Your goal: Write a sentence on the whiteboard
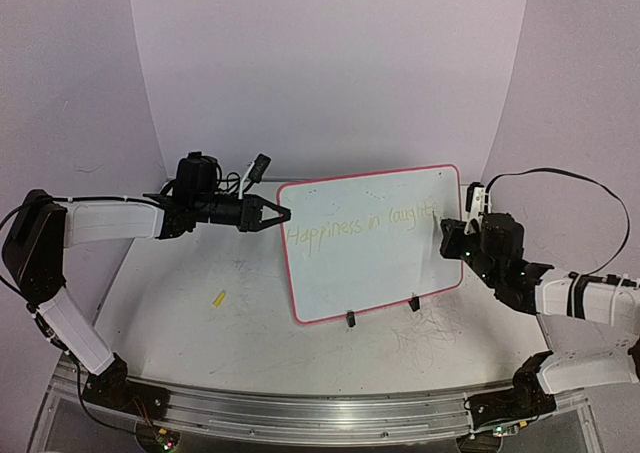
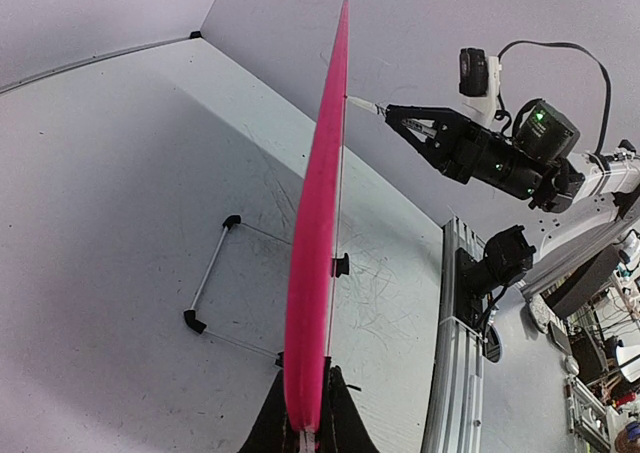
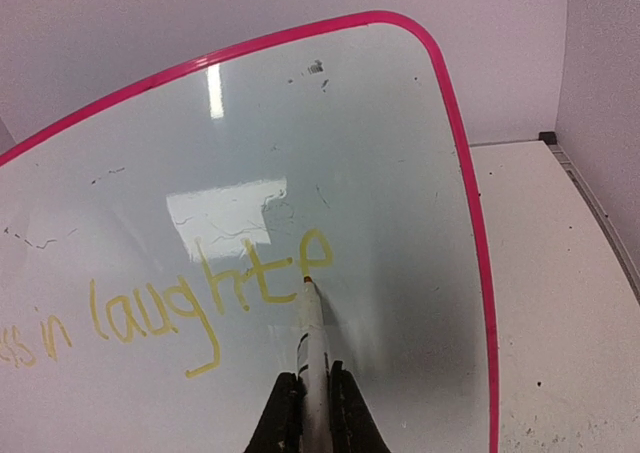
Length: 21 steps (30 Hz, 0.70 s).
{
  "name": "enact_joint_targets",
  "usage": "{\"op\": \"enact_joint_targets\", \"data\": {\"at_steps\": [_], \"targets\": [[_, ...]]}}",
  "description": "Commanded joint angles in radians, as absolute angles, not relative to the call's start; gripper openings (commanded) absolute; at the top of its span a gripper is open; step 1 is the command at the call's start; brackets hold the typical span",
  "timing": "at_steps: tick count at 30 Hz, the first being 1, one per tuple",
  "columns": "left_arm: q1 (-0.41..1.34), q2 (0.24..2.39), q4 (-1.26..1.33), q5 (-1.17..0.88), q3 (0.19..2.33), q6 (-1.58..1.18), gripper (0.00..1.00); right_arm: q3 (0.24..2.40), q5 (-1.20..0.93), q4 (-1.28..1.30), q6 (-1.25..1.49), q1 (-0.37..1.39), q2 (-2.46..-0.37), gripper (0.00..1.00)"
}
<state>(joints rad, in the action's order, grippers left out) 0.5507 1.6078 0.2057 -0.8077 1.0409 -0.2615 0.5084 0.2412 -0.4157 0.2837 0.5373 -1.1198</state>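
rail: aluminium rail [image 1: 320, 405] runs along the near edge, both arm bases bolted to it.
counter: white counter [image 1: 170, 323], scuffed; grey scribble marks [image 1: 430, 335] in front of the board's right half.
yellow piece: small yellow piece [image 1: 218, 298] lies flat on the counter, left of the board and well apart from it. Can't tell what it is.
clip feet: two black clip feet [image 1: 351, 320] on the board's bottom edge, both resting on the counter.
whiteboard: whiteboard [image 1: 400, 268] with pink rim stands on its long edge near counter centre, leaning back, face toward the arms.
wire stand: thin wire stand [image 2: 215, 273] with black ends sits on the counter behind the board.
left gripper: left gripper [image 1: 280, 214] is clamped on the board's left rim near the upper corner; the left wrist view shows the board edge-on between the fingers [image 2: 270, 423].
right gripper: right gripper [image 3: 310, 398] is closed on a white marker [image 3: 312, 348], its tip touching the board face.
sentence: yellow sentence [image 1: 360, 221], one line across the upper half, reads about "Happiness in laughte"; marker tip sits at the last letter.
backdrop: plain pale backdrop [image 1: 330, 73] behind everything.
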Motion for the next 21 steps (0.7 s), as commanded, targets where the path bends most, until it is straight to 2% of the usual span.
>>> {"op": "enact_joint_targets", "data": {"at_steps": [1,9,21], "targets": [[0.570,1.587,0.149,-0.777,1.065,-0.209,0.00,0.500,0.272,-0.387,0.297,0.533,-1.101,0.00],[0.571,1.587,0.149,-0.776,1.063,-0.209,0.00,0.530,0.335,-0.414,0.267,0.534,-1.053,0.00],[0.571,1.575,0.149,-0.775,1.059,-0.207,0.00,0.578,0.222,-0.484,0.224,0.485,-1.116,0.00]]}}
